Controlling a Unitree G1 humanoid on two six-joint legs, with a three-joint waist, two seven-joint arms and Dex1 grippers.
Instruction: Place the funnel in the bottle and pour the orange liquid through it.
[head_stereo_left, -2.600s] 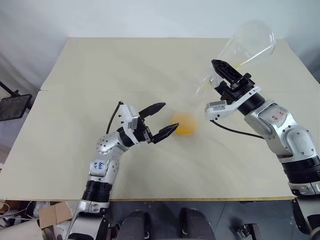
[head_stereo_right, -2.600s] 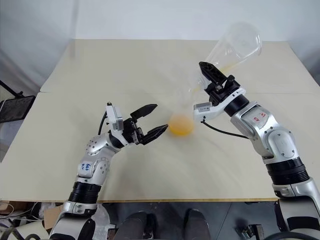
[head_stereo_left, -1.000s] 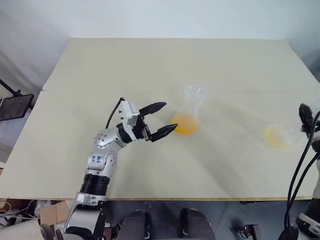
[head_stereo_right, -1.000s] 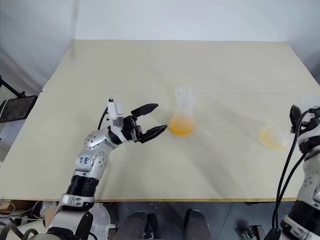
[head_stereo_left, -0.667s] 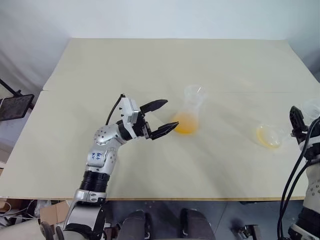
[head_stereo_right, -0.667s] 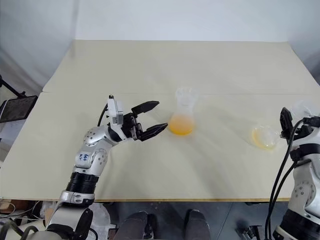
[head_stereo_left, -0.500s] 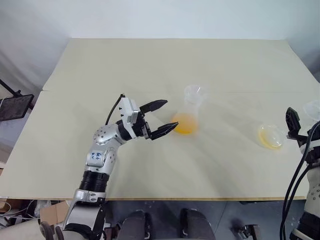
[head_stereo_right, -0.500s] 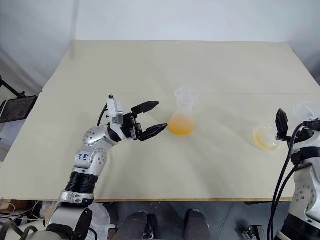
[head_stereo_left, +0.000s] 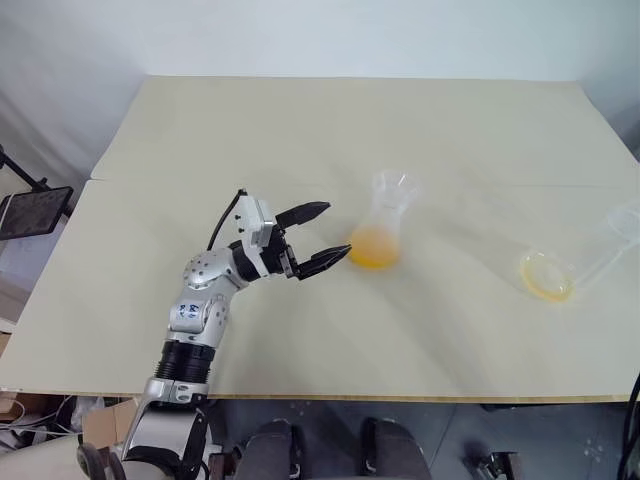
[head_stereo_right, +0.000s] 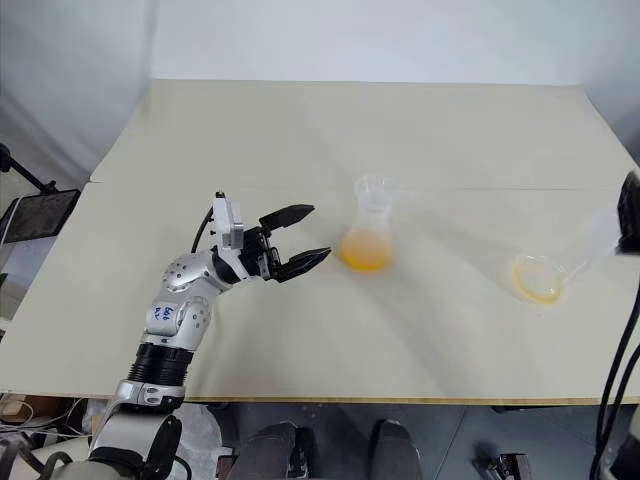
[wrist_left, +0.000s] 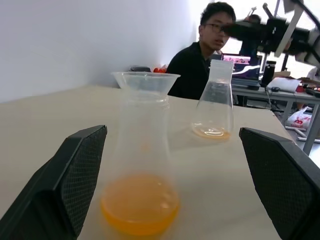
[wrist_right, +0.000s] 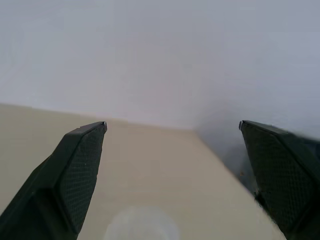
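Observation:
The frosted bottle (head_stereo_left: 378, 228) stands upright at mid-table with the small clear funnel (head_stereo_left: 393, 185) seated in its neck. Orange liquid (head_stereo_left: 372, 250) fills its rounded base. My left gripper (head_stereo_left: 338, 230) is open just left of the bottle, and its fingers (wrist_left: 75, 175) point toward the bottle (wrist_left: 141, 165) without touching it. My right gripper (wrist_right: 172, 125) is open with nothing between its fingers. A dark part of it shows at the table's far right (head_stereo_right: 630, 212), above the clear tapered cup.
The large clear tapered cup (head_stereo_left: 570, 262) stands upright on the right side of the table, a thin orange film in its bottom (wrist_left: 212, 132). A person (wrist_left: 200, 55) sits beyond the table's right side, by a desk with screens.
My right gripper opened, let go of the clear cup and lifted up and away toward the right edge. The cup stays standing on the table. The left gripper kept still.

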